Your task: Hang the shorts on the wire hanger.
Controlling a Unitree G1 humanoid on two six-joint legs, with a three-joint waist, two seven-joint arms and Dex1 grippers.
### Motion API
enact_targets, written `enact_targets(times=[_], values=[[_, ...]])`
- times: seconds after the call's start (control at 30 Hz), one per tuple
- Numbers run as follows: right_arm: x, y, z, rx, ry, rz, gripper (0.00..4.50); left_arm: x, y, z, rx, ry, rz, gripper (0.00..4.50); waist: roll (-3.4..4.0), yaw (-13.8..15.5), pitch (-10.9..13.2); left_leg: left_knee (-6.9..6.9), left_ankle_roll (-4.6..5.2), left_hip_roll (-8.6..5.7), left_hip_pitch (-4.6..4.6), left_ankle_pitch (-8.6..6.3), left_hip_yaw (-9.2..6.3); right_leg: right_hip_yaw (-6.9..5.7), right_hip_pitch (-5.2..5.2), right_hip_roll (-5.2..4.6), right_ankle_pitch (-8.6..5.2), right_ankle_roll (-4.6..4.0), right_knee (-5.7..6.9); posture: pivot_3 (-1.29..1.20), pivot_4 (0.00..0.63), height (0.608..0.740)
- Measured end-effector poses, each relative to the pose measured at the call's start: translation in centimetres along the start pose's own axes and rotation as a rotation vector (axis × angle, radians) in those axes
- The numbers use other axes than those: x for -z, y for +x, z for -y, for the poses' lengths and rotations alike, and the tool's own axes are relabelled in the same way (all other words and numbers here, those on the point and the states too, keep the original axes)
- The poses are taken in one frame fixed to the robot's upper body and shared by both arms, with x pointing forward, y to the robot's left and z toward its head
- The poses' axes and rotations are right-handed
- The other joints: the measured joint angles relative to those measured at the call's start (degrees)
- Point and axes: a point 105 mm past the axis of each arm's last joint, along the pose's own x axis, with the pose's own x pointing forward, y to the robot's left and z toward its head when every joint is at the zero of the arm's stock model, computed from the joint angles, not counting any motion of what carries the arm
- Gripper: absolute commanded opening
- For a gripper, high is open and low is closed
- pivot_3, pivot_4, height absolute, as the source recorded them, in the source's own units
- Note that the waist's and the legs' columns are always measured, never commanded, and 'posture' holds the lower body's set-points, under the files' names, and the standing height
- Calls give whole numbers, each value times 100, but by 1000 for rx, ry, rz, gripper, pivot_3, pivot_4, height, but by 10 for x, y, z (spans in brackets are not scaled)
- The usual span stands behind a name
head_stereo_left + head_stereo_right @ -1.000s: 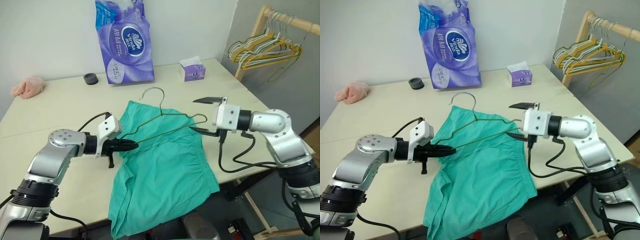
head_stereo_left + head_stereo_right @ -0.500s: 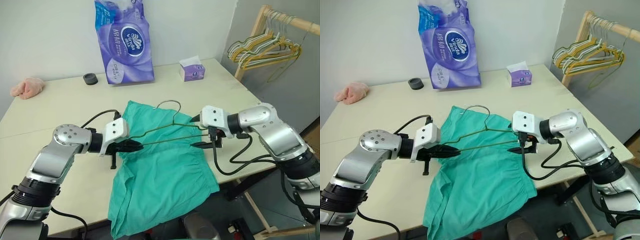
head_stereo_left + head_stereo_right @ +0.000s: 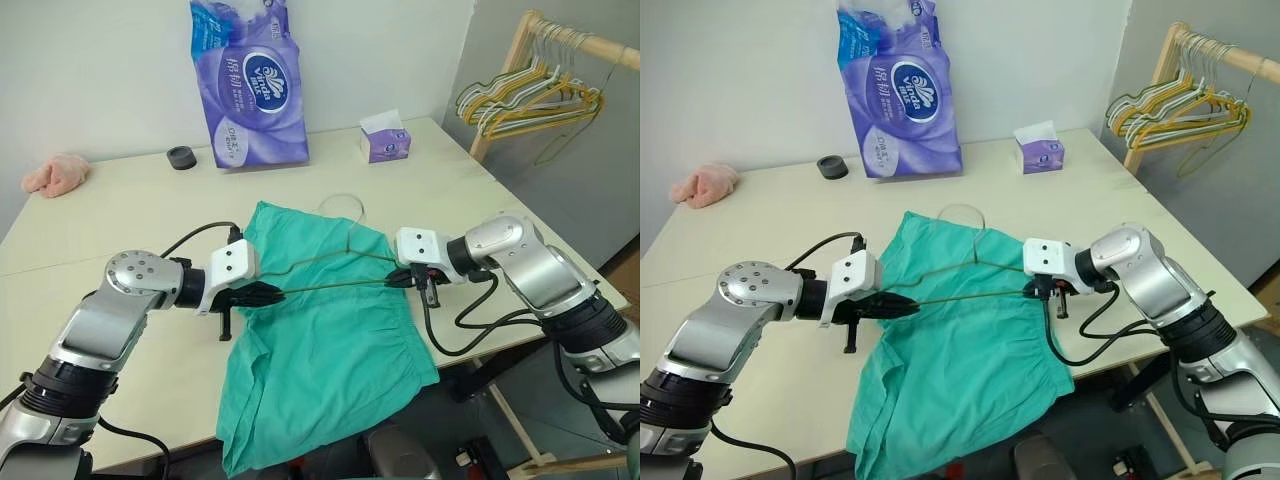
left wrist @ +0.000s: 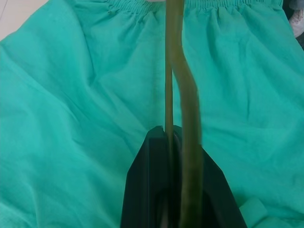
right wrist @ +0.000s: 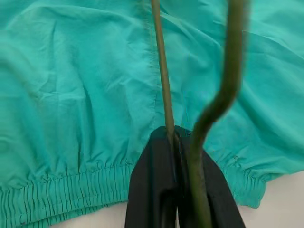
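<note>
— Right gripper (image 3: 398,280) first: how does it stand?
— Clamped tight on the right corner of the wire hanger (image 3: 330,272). A second ago its fingers gaped wide, one above and one below that corner; now the arm has come down and the two black fingers (image 5: 156,190) meet around the thin wire, just above the gathered waistband.

— And the left gripper (image 3: 268,293)?
— Closed as well, pinching the hanger's left corner, as it was before. Its wrist view has the wire running straight out from between the fingertips.

— So where is the hanger?
— Strung between the two grippers, held over the shorts (image 3: 320,350) rather than lying flat. Its hook, which stood tall a second ago, now leans away toward the far side of the table (image 3: 120,210).

— The shorts?
— Spread on the table's near edge, teal-green, part of them drooping over the front. They lie where they did — not on the hanger.

— Anything around them?
— A purple tissue pack (image 3: 246,85) upright at the wall, a small purple tissue box (image 3: 385,140) to its right, a black cap (image 3: 181,157) and a pink cloth lump (image 3: 55,173) at the left. Off the table's right end, a wooden rack (image 3: 510,85) carries bunched hangers (image 3: 525,100). All well apart from the shorts; nothing crowds either arm.
</note>
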Motion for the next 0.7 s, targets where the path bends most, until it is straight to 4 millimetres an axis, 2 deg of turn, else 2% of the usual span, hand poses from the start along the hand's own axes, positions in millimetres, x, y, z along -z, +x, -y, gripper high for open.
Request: enact_targets(times=[0.2, 0.37, 0.47, 0.57, 0.7], values=[[3, -2, -4, 0, 56, 8, 25, 0, 2, -1, -15, 11, 18, 0, 0, 6, -1, 2, 0, 0, -5, 0, -3, -3, -2, -1, 0, 0, 0, -346, 18, 740], [11, -4, -12, 0, 124, 17, 0, -1, 6, -10, -89, -39, 93, 1414, -5, -2, -20, 6, 0, -1, -19, 0, -8, -9, -15, -2, 0, 0, 2, -358, 19, 740], [23, -8, -16, 18, 185, -4, 0, -10, 4, -19, -160, -61, 183, 2314, 4, 0, -31, 13, 0, -3, -38, 0, -9, -11, -28, -4, 1, 0, 3, -373, 24, 740], [34, -16, -20, 58, 234, -18, 0, -16, -7, -31, -245, -125, 282, 2314, 4, -8, -36, 15, 0, -2, -47, 0, -12, -14, -36, -4, 2, 0, 7, -387, 29, 740], [53, -30, -25, 119, 339, -44, 0, -7, -37, -56, -403, -228, 332, 2314, 6, -30, -39, 15, 0, -3, -47, 0, -11, -14, -36, -3, 2, 0, 7, -397, 36, 740]])
